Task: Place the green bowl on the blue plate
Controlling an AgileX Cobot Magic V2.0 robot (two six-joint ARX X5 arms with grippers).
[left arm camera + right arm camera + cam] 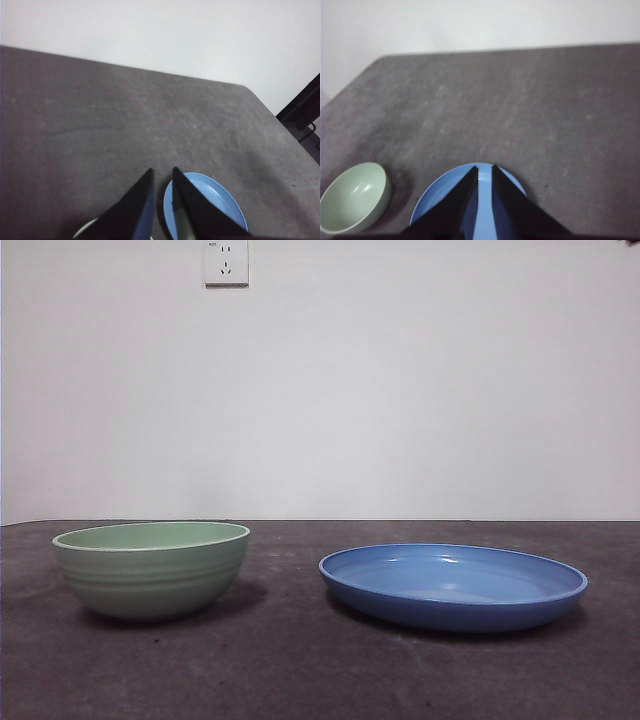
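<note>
In the front view we see the green bowl (pixel 151 568) standing upright at the left on the dark gray table (pixel 300 670), and well apart from it, to the right, the blue plate (pixel 453 586) lying flat; both are empty and neither touches the other. A white wall with a socket (pixel 226 262) rises behind them, and only this view shows the socket. No gripper shows in this view, save perhaps a dark speck at the top right corner that we cannot identify. From the left wrist view we learn what the level camera hides: the left gripper (pixel 163 172) hangs high above the table with its jaws nearly together, a narrow gap between them and nothing held; below it the plate (pixel 220 200) shows beside one jaw, and a sliver of the bowl's pale rim (pixel 84 231) peeks past the other. The right wrist view looks down on both dishes: the bowl (pixel 354 196) with its glossy inside, the plate (pixel 440 197) beside it, and the right gripper (pixel 485 170) above the plate, jaws likewise close together and empty.
</note>
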